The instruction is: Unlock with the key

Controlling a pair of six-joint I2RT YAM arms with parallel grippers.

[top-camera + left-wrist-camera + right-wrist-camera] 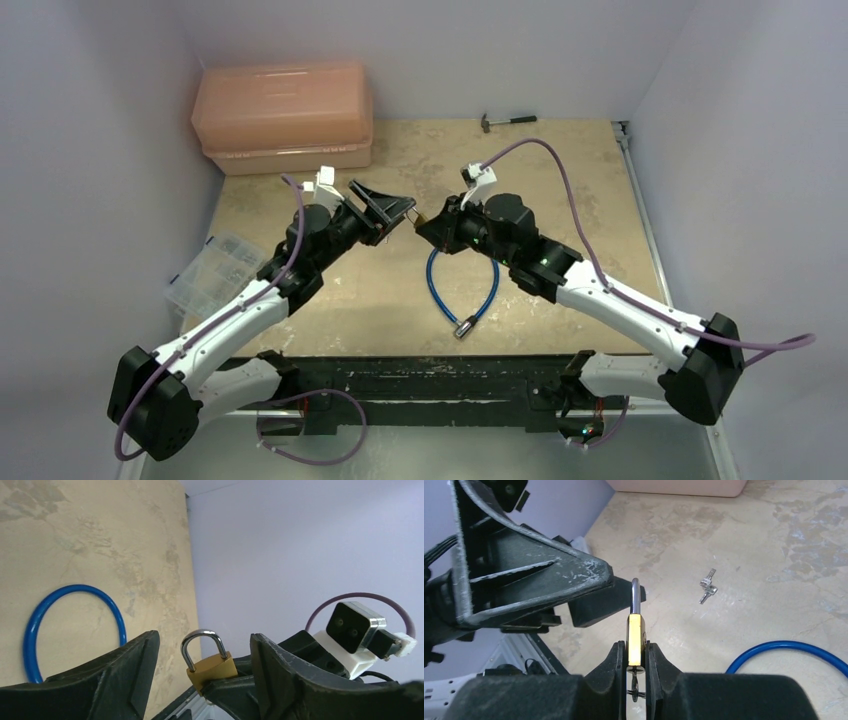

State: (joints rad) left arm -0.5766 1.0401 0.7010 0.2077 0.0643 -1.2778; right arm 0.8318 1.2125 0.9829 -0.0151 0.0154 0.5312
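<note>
A robotics lab cell — bare pale walls point(90, 90) box in a mottled tabletop point(380, 290); pink storage case point(283, 115) at eleven o'clock, hammer point(508, 121) at twelve.

The padlock point(635, 635) sits between the right fingers point(611, 669), opposite the left fingers point(125, 680). The key point(707, 586) is in the padlock's bottom, at the right fingers. The box point(283, 115) stands rear left.

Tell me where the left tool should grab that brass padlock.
Probably the small brass padlock's upper body, below its steel shackle, approaching opposite the right tool: that tool clamps the lower half's flat faces, leaving the top and narrow edges free.
</note>
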